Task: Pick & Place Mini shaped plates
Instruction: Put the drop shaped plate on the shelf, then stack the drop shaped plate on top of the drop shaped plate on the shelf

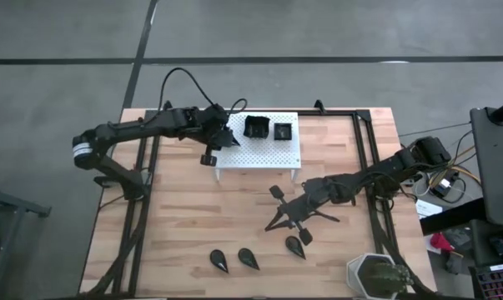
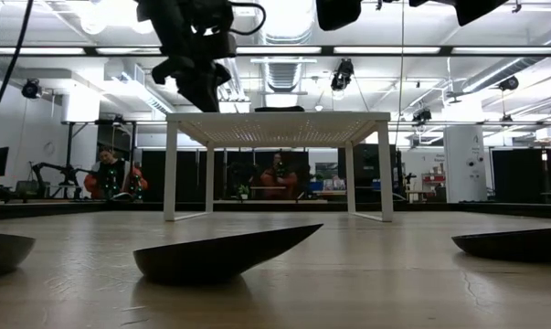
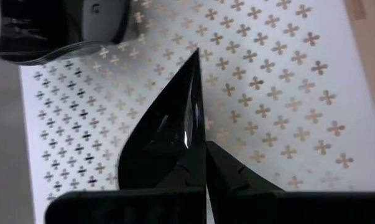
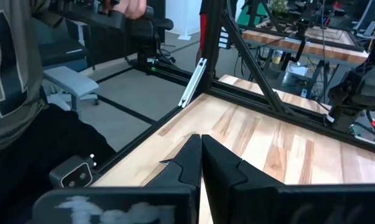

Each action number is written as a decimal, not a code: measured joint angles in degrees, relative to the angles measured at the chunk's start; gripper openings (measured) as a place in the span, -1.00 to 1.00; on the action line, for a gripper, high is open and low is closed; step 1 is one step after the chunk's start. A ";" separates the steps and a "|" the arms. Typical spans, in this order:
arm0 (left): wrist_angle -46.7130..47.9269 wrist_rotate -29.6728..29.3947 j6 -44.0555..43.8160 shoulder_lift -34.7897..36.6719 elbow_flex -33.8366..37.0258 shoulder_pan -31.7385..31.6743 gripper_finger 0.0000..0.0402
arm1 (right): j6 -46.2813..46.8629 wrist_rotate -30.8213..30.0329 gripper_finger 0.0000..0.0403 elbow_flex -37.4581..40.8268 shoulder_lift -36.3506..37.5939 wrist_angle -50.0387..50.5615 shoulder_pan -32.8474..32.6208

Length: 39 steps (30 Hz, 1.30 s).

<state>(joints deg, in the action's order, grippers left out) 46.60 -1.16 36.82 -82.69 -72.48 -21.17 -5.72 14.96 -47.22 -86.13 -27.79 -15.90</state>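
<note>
Four teardrop plates (image 1: 248, 258), perhaps two square plates (image 1: 257, 127), one stand (image 1: 276, 153).

High view straight down; low view level (tabletop height), both share stand (image 1: 258, 142).

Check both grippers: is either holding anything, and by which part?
The left gripper holds a black teardrop plate by its rim at the wide end, over the white stand. The right gripper is shut, empty.

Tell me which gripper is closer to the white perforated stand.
Left. The left gripper, shut on a glossy black teardrop plate, hangs over the white perforated stand. The right gripper is off it, shut, above bare wooden table.
</note>
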 joint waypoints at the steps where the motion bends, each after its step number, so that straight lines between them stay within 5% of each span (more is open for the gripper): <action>1: -0.01 -0.03 -0.05 0.05 -0.19 0.00 -1.00 | 0.00 0.00 -0.96 0.00 0.00 0.08 0.00; 21: -1.59 -1.58 -2.91 0.28 -0.62 0.02 -0.99 | 0.17 0.00 -0.96 0.11 -0.02 0.15 0.00; 39: 0.23 -3.49 -4.20 0.84 -1.36 1.46 -0.79 | 0.19 -0.02 -0.96 0.46 -0.02 0.15 0.00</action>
<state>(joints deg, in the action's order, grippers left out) 46.83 -4.65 32.61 -81.85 -73.84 -19.70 -5.53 14.94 -46.76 -86.15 -27.65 -15.90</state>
